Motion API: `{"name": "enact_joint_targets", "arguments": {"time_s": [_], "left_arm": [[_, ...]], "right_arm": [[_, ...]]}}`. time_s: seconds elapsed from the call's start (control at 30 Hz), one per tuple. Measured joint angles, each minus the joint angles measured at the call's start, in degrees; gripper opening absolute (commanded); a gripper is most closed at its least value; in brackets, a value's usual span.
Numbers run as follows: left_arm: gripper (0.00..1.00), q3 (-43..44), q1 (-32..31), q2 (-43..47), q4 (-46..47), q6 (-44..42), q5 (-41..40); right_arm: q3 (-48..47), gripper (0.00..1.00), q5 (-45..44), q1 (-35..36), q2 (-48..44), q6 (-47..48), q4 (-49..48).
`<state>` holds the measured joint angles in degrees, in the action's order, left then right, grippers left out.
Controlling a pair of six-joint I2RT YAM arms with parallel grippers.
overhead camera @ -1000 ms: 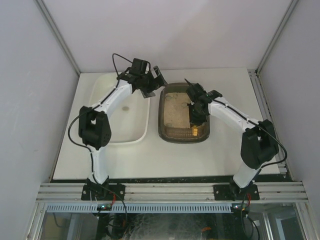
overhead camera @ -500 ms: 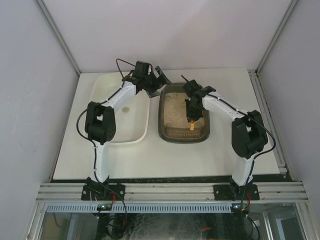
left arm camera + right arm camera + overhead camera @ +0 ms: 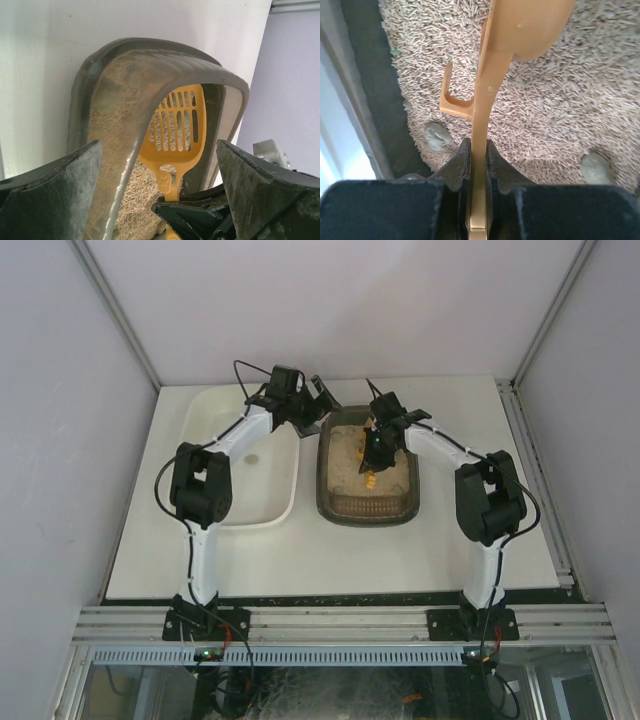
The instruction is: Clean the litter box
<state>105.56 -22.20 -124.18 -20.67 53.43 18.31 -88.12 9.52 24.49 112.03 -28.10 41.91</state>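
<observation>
The litter box (image 3: 322, 490) is a dark grey-brown tray of beige pellets at the table's middle. My right gripper (image 3: 378, 447) hangs over its far half, shut on the handle of a yellow slotted scoop (image 3: 370, 480). In the right wrist view the handle (image 3: 490, 75) runs up between the fingers of my right gripper (image 3: 479, 152), above the litter. Two grey clumps (image 3: 437, 136) (image 3: 596, 167) lie on the pellets. My left gripper (image 3: 318, 400) stands open at the box's far left corner. In the left wrist view the box's rim (image 3: 150, 47) passes between its spread fingers (image 3: 55, 200), with the scoop (image 3: 172, 152) beyond.
A larger cream-white tub (image 3: 293, 480) stands directly left of the litter box, under the left arm. White walls close in the table at the back and on both sides. A metal rail (image 3: 540, 500) runs along the right edge.
My right arm has drawn the scoop from the near end of the litter box toward its far end. My left gripper has shifted slightly right, onto the box's far left corner.
</observation>
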Motion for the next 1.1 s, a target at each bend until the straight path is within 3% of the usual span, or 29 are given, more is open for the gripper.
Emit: {"name": "enact_joint_targets", "arguments": {"time_s": [0.3,0.8,0.97,1.1], "left_arm": [[1.0,-4.98,1.55,1.31,0.35,-2.05,0.2],[1.0,-16.83,5.88,13.92,0.46,-7.43,1.38],[1.0,-22.64,8.02,20.59,-0.81,-10.62,1.03],[1.0,-26.47,9.05,25.92,-2.32,-14.49,-0.63]], "right_arm": [[9.44,0.0,14.78,-5.42,-1.68,-4.55,-13.42],[21.09,0.0,25.27,-6.54,-19.58,-8.39,-15.26],[34.86,0.0,30.47,-7.45,-27.47,-14.34,-25.57],[47.56,0.0,34.56,-8.09,-32.02,-21.57,-41.48]]}}
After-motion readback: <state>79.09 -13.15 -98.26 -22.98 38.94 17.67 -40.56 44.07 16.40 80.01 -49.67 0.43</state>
